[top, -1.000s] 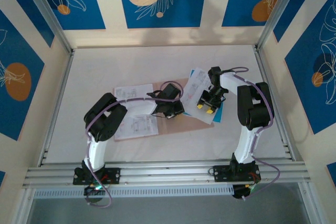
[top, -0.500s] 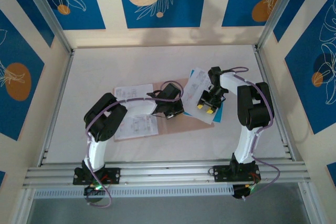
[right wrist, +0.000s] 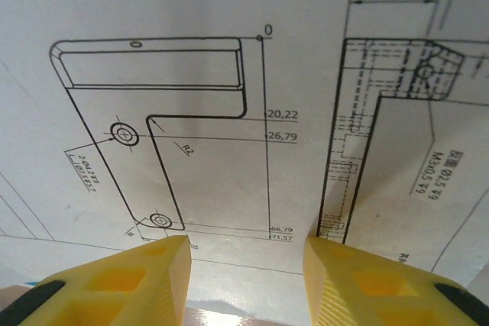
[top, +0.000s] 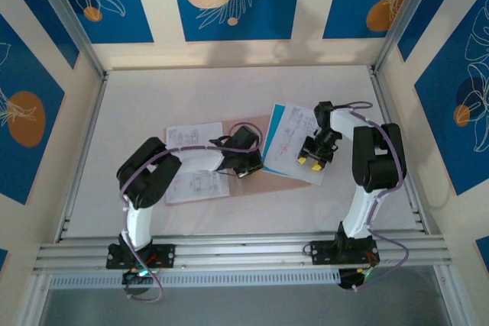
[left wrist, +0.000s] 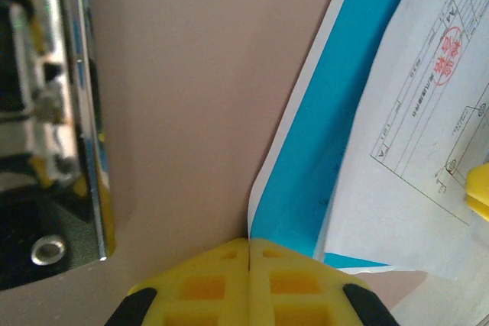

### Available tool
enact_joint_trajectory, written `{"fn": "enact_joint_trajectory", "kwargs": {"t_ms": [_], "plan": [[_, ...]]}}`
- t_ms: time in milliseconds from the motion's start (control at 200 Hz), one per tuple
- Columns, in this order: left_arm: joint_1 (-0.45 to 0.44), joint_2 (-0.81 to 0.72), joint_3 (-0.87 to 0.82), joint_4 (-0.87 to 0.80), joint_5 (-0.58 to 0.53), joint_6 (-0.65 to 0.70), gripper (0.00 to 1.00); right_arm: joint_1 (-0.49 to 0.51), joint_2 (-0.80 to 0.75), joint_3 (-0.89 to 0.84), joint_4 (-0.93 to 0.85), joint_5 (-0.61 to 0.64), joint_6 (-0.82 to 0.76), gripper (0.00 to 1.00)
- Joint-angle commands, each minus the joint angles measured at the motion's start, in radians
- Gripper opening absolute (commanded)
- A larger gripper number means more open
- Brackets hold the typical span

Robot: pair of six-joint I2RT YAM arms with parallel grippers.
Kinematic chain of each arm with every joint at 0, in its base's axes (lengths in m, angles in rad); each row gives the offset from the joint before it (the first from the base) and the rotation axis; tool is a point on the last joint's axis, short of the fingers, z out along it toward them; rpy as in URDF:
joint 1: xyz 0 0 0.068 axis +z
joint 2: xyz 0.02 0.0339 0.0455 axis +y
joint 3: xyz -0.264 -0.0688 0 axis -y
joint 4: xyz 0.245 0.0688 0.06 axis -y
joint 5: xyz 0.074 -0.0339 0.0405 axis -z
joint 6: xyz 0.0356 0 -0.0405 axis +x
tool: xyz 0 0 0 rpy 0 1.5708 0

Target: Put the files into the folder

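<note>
Right tool (top: pixel 314 160) and files (top: pixel 289 137) shifted rightward since earlier. Stack now overlaps right end of folder (top: pixel 258 182) on worktop (top: pixel 176 93). Right tool part open over printed sheet, gripping nothing. Left tool (left wrist: pixel 250 248) fully closed, tips at stack's corner.

Left tool (left wrist: pixel 249 248) pinched closed, arm stretched low toward centre. Right tool (right wrist: pixel 247 257) parted, pointing down, elbow raised.
</note>
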Motion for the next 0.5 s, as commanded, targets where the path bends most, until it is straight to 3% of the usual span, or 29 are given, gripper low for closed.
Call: {"fn": "enact_joint_trajectory", "kwargs": {"t_ms": [0,150,490], "plan": [[-0.002,-0.04,-0.017,-0.006,-0.004,-0.009,0.0,0.005,-0.071,0.003,-0.028,0.034,-0.012,0.44],[-0.002,-0.037,-0.018,0.011,0.024,-0.01,0.0,0.053,-0.067,0.078,-0.024,0.054,-0.004,0.45],[-0.006,-0.102,-0.091,0.017,0.036,-0.029,0.0,0.119,0.121,0.305,-0.071,0.002,0.058,0.44]]}}
